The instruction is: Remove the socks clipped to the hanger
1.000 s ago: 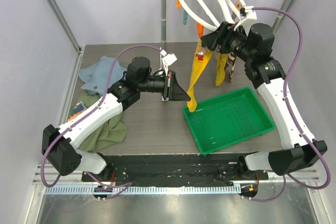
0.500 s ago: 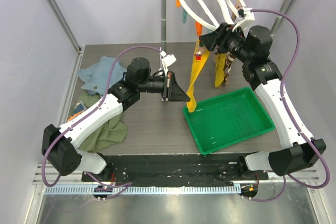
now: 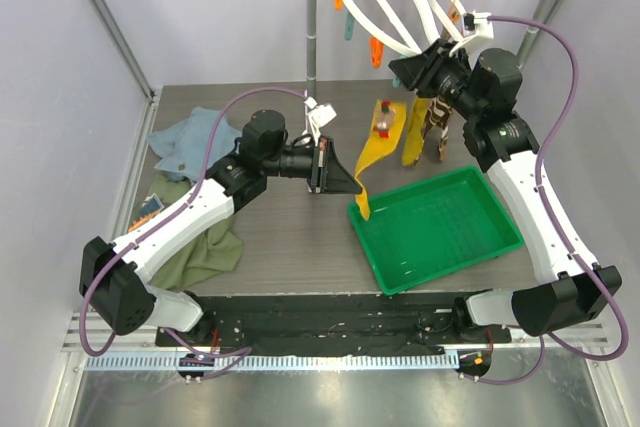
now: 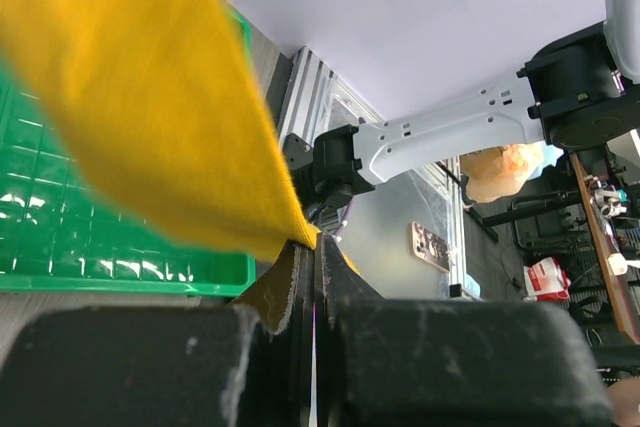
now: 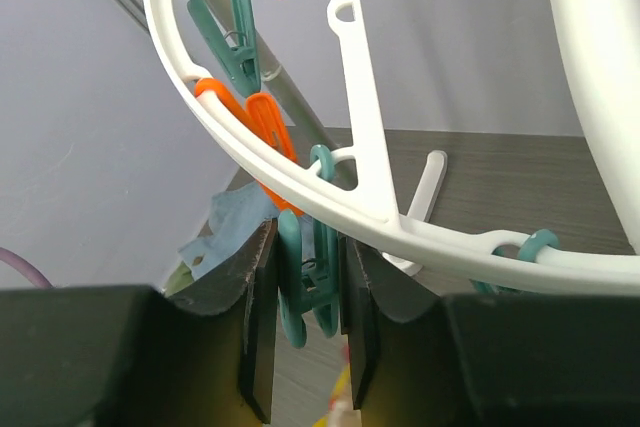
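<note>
Grips: left claw on mustard sock at tray edge, right claw on teal clip.

The hanger is smooth, glossy white plastic, and its teal clip is glossy plastic too. The yellow sock is soft, matt knitted cloth. The green tray is shiny gridded plastic. The worktop is matt dark wood-grain.

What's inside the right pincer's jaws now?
A teal clip on the white hanger is pinched between the right pincer's fingers. Whatever the clip grips is hidden below them.
</note>
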`<state>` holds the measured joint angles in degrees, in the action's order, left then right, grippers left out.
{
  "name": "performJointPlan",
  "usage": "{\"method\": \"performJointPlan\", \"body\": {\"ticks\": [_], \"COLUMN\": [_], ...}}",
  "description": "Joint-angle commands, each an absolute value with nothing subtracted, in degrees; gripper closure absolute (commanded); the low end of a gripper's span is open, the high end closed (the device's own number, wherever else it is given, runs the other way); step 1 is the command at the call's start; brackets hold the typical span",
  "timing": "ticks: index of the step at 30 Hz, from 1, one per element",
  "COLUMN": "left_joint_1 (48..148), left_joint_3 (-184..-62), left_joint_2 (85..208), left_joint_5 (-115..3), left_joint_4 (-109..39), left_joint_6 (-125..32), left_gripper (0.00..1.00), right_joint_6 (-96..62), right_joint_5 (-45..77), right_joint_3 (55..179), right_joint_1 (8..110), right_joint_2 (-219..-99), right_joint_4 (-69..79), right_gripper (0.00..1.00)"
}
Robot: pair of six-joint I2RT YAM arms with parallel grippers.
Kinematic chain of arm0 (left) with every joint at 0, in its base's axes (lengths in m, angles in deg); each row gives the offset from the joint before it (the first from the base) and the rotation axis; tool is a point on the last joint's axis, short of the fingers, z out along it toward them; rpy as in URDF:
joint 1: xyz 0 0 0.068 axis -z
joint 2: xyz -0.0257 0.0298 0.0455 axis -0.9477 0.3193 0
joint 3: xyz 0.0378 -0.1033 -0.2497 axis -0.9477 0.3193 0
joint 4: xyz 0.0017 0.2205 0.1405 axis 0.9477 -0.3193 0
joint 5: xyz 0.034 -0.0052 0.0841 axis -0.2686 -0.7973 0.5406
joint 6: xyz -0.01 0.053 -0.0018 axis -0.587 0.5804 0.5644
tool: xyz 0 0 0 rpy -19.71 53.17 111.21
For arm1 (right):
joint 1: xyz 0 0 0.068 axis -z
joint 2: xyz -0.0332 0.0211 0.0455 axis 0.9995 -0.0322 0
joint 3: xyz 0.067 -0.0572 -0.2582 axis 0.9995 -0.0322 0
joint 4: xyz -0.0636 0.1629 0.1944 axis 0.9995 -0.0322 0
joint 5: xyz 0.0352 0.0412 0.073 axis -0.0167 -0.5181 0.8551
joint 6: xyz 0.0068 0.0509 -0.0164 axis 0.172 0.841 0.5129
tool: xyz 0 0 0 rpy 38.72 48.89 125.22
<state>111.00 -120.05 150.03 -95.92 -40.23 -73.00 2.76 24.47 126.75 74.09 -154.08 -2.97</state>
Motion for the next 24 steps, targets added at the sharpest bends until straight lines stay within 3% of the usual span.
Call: {"method": "performJointPlan", "body": {"ticks": [1,10,18,24], "left_joint_1": [110.76,111.81,122.26,129.82], "left_joint_3": [-120.01,-119.57,-125.63,-127.83], "left_joint_2": [148.9,150.22,158.99,168.05], "left_joint_5": [-95.6,-84.47,-70.65,-66.33], "left_joint_4": [-39.81,-42.71,-42.54,-31.22], "left_joint_6": [-71.57,-69.29,-74.81,-80.61], "left_gripper": [1.0,1.0,1.0,1.0], "right_joint_6": [3.99,5.83,8.47,8.38], "right_joint_5": [24.32,24.67,27.13,28.1], "right_joint_3": [126.93,125.26,125.0,125.87], "right_joint_1": [74.18,74.18,74.27,74.18], "right_joint_2": [-152.07,-151.64,-151.19,-150.58], "right_joint_4": [0.77,0.77,0.77,0.51], "right_gripper": [0.99,0.98,0.95,0.94]}}
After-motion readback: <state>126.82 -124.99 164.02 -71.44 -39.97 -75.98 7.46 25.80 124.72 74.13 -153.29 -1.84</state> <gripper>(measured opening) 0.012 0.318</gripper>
